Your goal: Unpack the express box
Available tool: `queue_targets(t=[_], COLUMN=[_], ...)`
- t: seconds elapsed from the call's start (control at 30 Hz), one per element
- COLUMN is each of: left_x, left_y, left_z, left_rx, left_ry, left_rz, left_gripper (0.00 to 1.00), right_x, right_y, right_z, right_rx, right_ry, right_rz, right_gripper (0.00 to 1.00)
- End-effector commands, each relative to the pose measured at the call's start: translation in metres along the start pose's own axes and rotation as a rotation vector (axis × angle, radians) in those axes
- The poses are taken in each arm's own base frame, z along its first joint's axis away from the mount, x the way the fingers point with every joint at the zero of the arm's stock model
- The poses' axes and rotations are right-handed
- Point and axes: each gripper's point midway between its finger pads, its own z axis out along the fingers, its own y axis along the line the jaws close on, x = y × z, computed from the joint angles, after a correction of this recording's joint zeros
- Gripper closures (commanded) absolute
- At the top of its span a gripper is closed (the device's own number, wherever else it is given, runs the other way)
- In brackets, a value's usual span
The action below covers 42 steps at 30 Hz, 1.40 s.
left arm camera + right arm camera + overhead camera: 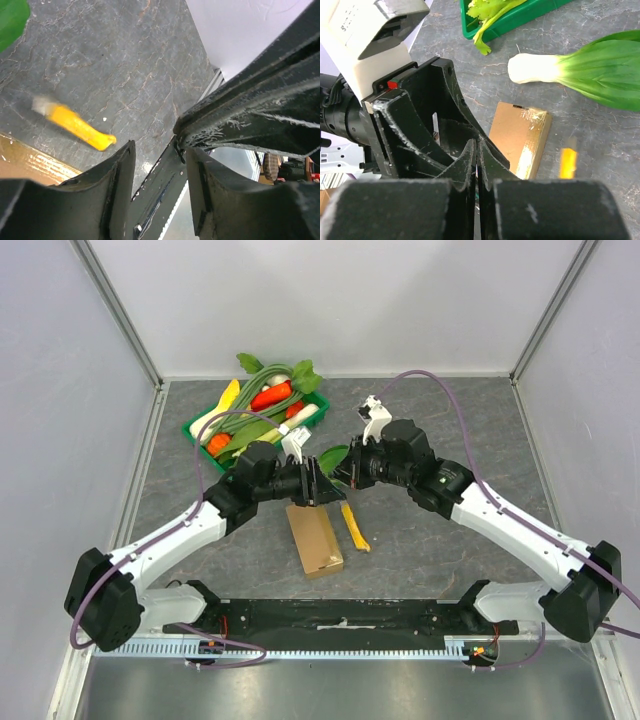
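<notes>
Tape glints across the express box [313, 538], lying mid-bench toward the near edge with a yellow cutter [353, 528] just beside it. The left gripper [312, 483] hangs above it, parted and empty. The right gripper [345, 475] is pinched closed on nothing. Best to steady the carton first, then fetch the cutter.
</notes>
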Motion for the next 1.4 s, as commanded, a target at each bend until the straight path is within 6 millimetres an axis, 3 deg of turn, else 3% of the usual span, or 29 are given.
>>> queue_targets(t=[0.0, 0.07, 0.1, 0.13, 0.2, 0.23, 0.27, 0.33, 0.37, 0.43, 0.47, 0.6, 0.7, 1.0, 1.2, 1.3, 1.37], left_x=[-0.022, -0.024, -0.022, -0.022, -0.022, -0.022, -0.024, -0.025, -0.028, -0.033, -0.035, -0.039, -0.040, -0.045, -0.049, -0.051, -0.052], left_y=[-0.006, 0.006, 0.026, 0.033, 0.049, 0.053, 0.054, 0.064, 0.064, 0.065, 0.065, 0.067, 0.068, 0.066, 0.071, 0.071, 0.071], left_z=[0.003, 0.002, -0.001, -0.004, -0.016, -0.020, -0.028, -0.037, -0.041, -0.050, -0.053, -0.064, -0.070, -0.077, -0.083, -0.087, -0.088], left_rx=[-0.017, -0.082, -0.189, -0.228, -0.327, -0.353, -0.374, -0.439, -0.451, -0.484, -0.496, -0.528, -0.538, -0.487, -0.481, -0.483, -0.481], left_ry=[-0.086, -0.109, -0.109, -0.115, -0.146, -0.154, -0.178, -0.200, -0.211, -0.239, -0.244, -0.252, -0.251, -0.249, -0.254, -0.258, -0.256], left_rz=[0.020, 0.013, -0.008, -0.004, -0.001, 0.005, 0.011, 0.019, 0.029, 0.042, 0.049, 0.067, 0.074, 0.034, 0.013, 0.015, 0.025], left_gripper=[0.51, 0.52, 0.52, 0.51, 0.48, 0.46, 0.43, 0.39, 0.37, 0.34, 0.32, 0.30, 0.29, 0.26, 0.26, 0.25, 0.25], right_x=[-0.023, -0.020, -0.019, -0.015, -0.008, 0.002, 0.011, 0.033, 0.052, 0.074, 0.096, 0.135, 0.152, 0.174, 0.193, 0.198, 0.199], right_y=[0.015, 0.003, -0.005, -0.025, -0.045, -0.056, -0.067, -0.081, -0.092, -0.106, -0.113, -0.125, -0.135, -0.127, -0.137, -0.141, -0.140], right_z=[0.000, 0.005, 0.004, 0.003, -0.001, -0.004, -0.005, -0.004, -0.004, -0.003, -0.003, 0.007, 0.016, 0.052, 0.056, 0.053, 0.050], right_rx=[-0.021, 0.037, 0.078, 0.177, 0.277, 0.322, 0.359, 0.386, 0.399, 0.395, 0.374, 0.293, 0.298, 0.293, 0.336, 0.348, 0.352], right_ry=[-0.070, -0.068, -0.067, -0.065, -0.052, -0.017, 0.011, 0.088, 0.141, 0.217, 0.278, 0.393, 0.461, 0.507, 0.558, 0.571, 0.574], right_rz=[-0.002, 0.006, 0.008, 0.010, 0.004, -0.007, -0.041, -0.095, -0.119, -0.203, -0.227, -0.325, -0.371, -0.513, -0.546, -0.537, -0.531], right_gripper=[0.96, 0.96, 0.96, 0.96, 0.92, 0.89, 0.78, 0.68, 0.56, 0.47, 0.42, 0.36, 0.36, 0.42, 0.58, 0.76, 0.83])
